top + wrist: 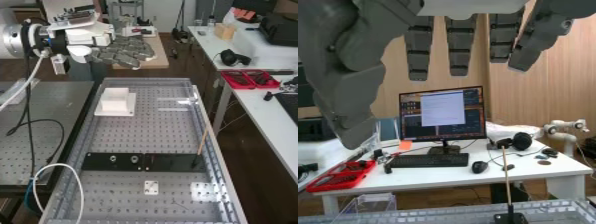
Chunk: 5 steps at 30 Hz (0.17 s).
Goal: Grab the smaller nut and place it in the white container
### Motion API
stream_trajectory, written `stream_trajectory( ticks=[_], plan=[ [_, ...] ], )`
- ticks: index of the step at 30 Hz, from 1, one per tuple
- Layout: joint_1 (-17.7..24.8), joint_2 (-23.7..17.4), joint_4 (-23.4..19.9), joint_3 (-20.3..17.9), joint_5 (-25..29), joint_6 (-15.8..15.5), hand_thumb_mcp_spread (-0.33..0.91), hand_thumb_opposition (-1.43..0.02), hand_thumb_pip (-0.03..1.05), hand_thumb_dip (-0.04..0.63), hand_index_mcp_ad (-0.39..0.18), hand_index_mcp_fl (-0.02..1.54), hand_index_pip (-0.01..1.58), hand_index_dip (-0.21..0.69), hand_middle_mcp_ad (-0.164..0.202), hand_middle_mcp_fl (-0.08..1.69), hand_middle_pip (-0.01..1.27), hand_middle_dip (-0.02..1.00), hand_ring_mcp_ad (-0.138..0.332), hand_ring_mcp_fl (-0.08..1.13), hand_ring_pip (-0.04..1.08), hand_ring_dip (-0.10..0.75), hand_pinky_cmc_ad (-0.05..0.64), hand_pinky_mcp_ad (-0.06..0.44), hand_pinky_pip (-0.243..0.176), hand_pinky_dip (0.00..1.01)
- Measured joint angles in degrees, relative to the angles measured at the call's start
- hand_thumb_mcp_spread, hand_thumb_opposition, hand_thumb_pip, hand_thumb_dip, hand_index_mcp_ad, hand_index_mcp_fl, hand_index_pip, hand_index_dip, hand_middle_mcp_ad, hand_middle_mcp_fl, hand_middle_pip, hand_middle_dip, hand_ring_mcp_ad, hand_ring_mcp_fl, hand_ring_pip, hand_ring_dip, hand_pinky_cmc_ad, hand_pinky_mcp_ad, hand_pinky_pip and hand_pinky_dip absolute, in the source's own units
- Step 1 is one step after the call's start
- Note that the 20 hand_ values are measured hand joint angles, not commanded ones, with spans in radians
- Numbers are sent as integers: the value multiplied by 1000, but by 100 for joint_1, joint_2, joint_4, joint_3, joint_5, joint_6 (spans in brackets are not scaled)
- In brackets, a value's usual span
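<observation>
White and jointed, the arm point(12, 40) stood at your left in the high view. Next, on the perforated table point(126, 132), lay the flat black bar point(100, 162), with the larger nut point(113, 158) standing on it. Beyond sat the white container point(115, 99), upright, its inside hidden from you. You could not tell whether the smaller nut stood on the bar or lay in the container, so you could not call the job finished or unstarted; if it remained to be moved, the whole grasp, carry and release was left to you. Slightly farther right, your robot hand point(126, 51) hung well above the table, fingers straight and wide open, holding and touching nothing. The bearing point(134, 159) stood near the larger nut, and a thin wooden stick point(201, 142) rose farthest right.
</observation>
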<state>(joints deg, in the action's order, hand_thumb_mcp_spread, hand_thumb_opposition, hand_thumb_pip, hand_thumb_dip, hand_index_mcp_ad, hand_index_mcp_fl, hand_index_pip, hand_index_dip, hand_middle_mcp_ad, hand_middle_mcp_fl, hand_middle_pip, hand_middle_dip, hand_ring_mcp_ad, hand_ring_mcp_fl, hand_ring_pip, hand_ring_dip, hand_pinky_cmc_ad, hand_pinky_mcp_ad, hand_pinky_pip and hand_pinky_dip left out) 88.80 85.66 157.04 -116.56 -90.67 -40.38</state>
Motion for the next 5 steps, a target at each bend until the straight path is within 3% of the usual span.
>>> stream_trajectory(
  ticks=[5],
  plan=[
    [-4,-15,3,-6,10,-9,278,-761,569,173,-152,272,103,188,68,124,138,188,211,16,94,-24,309,176,-93,340]
  ],
)
